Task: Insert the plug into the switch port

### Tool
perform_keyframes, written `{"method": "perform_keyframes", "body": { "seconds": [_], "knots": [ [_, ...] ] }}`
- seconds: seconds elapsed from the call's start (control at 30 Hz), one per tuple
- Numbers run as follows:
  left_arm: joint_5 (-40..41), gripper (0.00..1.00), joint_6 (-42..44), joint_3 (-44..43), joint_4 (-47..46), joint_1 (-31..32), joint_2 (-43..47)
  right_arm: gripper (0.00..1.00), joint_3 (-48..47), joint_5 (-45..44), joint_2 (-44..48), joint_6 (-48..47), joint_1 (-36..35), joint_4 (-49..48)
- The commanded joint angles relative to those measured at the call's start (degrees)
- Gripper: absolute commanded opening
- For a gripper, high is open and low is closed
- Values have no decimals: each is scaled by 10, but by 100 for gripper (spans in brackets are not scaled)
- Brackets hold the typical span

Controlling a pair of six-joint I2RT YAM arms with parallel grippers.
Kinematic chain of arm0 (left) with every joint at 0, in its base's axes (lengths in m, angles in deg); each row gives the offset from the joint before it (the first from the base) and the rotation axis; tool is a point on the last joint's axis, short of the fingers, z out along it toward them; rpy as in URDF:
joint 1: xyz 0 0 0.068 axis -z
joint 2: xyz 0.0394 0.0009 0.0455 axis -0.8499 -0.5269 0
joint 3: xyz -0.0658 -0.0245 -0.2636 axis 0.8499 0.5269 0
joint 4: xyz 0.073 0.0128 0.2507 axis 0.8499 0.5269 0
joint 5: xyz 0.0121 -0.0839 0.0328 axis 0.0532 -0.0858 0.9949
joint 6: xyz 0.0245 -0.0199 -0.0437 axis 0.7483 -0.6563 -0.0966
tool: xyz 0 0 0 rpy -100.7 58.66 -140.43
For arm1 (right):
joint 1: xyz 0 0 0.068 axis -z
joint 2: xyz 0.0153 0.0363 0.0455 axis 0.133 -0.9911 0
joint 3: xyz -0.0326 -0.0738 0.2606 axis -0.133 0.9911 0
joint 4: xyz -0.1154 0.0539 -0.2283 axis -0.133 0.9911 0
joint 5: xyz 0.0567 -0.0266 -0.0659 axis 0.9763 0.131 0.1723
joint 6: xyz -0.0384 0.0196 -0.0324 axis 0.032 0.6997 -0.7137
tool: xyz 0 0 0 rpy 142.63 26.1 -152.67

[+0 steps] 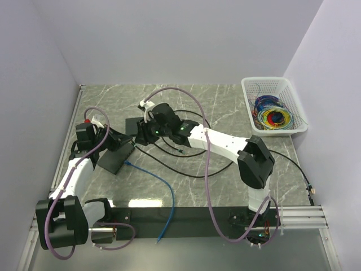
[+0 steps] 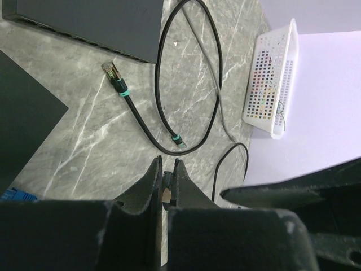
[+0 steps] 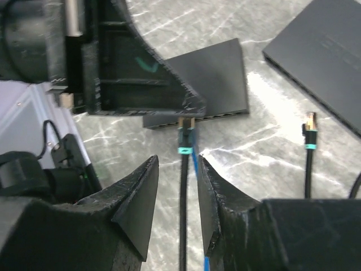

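Plug: a small connector [image 3: 186, 123] with a pale tip and a teal band behind it is being held in the air well above the switch [image 3: 208, 79], toward the left edge of the surface [image 1: 225, 107]. It is not entering a port.
Left gripper: the plug is being pinched between the two dark, scuffed fingers of the left gripper [image 2: 167, 169], jaws clenched on it.
Black cable: a thin, smooth, round lead [image 3: 183, 197] is being trailed from the plug down between the other arm's fingers.
Right gripper: the jaws of the right gripper [image 3: 177, 159] are being held apart, released, with gaps showing on both sides of the cable.
Switch: a flat, matte black rectangular box is lying level near the left edge.
Second switch: a similar black slab [image 3: 321, 51] is lying nearer the far edge.
Loose plug: another teal-banded connector [image 3: 309, 127] is lying bare on the surface beside the second switch.
Blue cable: a glossy blue lead [image 1: 163, 186] is being draped from beside the switch to the near edge.
Basket: a white perforated plastic tub [image 1: 293, 96] is sitting at the far right corner, with wire coils [image 1: 273, 116] of many colours being carried inside.
Surface: grey-green marble pattern, pale veins, slight sheen.
Room: the surface is being enclosed by plain, pale matte walls [image 1: 186, 39] on the left, far and right.
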Motion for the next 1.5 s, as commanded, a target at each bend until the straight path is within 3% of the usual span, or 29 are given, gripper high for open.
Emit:
{"method": "perform_keyframes", "body": {
  "seconds": [0.0, 0.73, 0.93, 1.47],
  "knots": [
    [1, 1, 17, -4, -9, 1, 1, 41, -41, -24, -14, -21, 1, 21],
    [-8, 1, 11, -3, -23, 1, -8, 41, -80, -29, -73, -24, -20, 36],
    [-9, 0, 10, -3, -21, 0, -4, 36, -81, -30, -78, -22, -21, 36],
    [-12, 1, 1, 0, -31, 1, -1, 33, -84, -21, -87, -16, -22, 33]
  ]
}}
